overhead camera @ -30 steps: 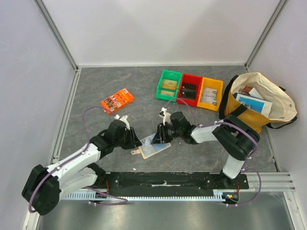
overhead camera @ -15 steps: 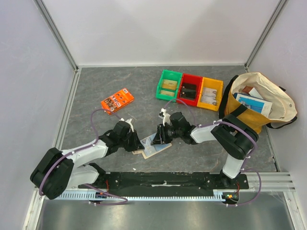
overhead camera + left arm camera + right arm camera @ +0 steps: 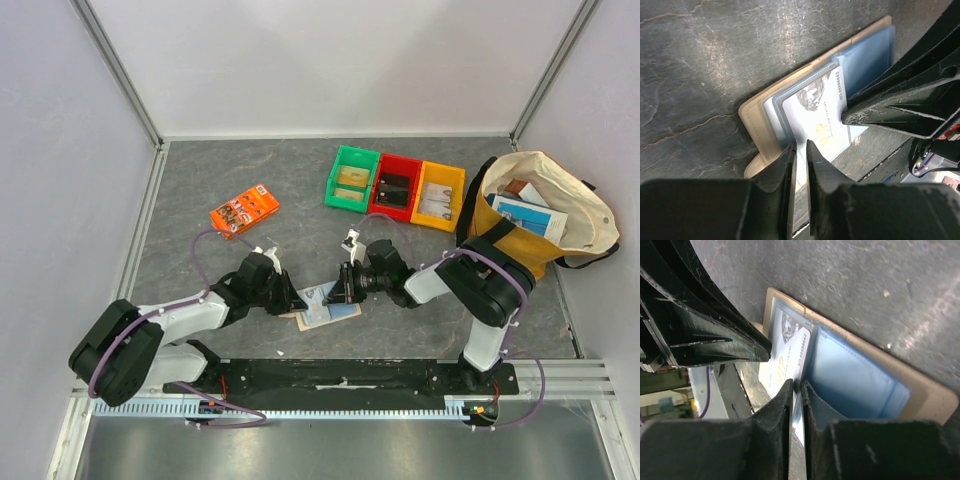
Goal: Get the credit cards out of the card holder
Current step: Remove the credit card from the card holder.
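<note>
My left gripper [image 3: 799, 149] presses on the white credit card [image 3: 816, 117] jutting from the open card holder [image 3: 754, 120] on the grey table [image 3: 200, 180]; my right gripper [image 3: 797, 386], fingers together, presses the card's edge.

Top view: left gripper [image 3: 294, 300] and right gripper [image 3: 343, 290] cover card holder [image 3: 325, 312] ends; card print too small. Wrist views: credit card [image 3: 815, 120] lower edge behind fingers [image 3: 775, 175]; pinch unclear.

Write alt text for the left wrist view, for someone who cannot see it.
The left gripper presses on the near edge of a white credit card poking from a beige card holder lying open on a grey table. The right gripper, black, pinches the card's right edge.
</note>
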### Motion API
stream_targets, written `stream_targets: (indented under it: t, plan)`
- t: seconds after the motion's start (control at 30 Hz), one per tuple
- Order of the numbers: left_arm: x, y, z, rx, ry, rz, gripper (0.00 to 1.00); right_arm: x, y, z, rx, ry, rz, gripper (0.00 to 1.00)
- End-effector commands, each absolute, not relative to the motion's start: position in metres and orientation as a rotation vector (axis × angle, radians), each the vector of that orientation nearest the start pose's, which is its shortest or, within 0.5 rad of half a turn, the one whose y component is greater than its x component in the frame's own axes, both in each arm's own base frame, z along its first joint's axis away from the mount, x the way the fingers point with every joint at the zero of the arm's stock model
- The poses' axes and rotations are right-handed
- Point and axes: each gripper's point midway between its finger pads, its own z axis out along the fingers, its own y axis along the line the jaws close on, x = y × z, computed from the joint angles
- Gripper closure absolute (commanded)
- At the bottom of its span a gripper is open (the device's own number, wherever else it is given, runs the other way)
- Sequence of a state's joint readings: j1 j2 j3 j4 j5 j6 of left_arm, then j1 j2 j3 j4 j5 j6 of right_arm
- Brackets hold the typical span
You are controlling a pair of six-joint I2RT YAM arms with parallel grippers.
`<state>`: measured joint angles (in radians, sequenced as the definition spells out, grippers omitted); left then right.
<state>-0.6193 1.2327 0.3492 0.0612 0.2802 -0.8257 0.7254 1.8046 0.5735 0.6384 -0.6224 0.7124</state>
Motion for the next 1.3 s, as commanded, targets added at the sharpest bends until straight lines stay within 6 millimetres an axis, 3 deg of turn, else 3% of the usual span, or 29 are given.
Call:
stream_targets:
  t: [0.0,0.13,0.33,0.53,0.73,0.83,0.9,1.03,1.27]
  plan:
    - [0.172,-0.216,0.005,-0.166,2.627,-0.907,0.80,0.185,0.340,0.035,-0.422,2.331,1.604,0.87]
    - [0.173,-0.217,0.004,-0.162,2.630,-0.906,0.81,0.184,0.343,0.040,-0.404,2.299,1.670,1.00]
    - [0.172,-0.215,0.001,-0.166,2.637,-0.892,0.81,0.190,0.334,0.040,-0.367,2.277,1.683,1.00]
    - [0.171,-0.213,-0.002,-0.175,2.645,-0.878,0.85,0.201,0.308,0.028,-0.345,2.350,1.587,1.00]
    - [0.170,-0.213,-0.002,-0.164,2.652,-0.877,0.90,0.201,0.300,0.014,-0.394,2.433,1.503,0.97]
    - [0.175,-0.220,0.014,-0.136,2.610,-0.919,0.82,0.201,0.302,0.016,-0.383,2.426,1.518,0.97]
    - [0.180,-0.232,0.036,-0.104,2.548,-0.992,0.77,0.202,0.302,0.016,-0.380,2.422,1.521,0.97]
    - [0.189,-0.250,0.059,-0.047,2.505,-1.034,0.76,0.202,0.303,0.016,-0.377,2.421,1.523,0.97]
    - [0.190,-0.255,0.036,-0.032,2.581,-0.993,0.83,0.203,0.303,0.019,-0.376,2.409,1.534,0.97]
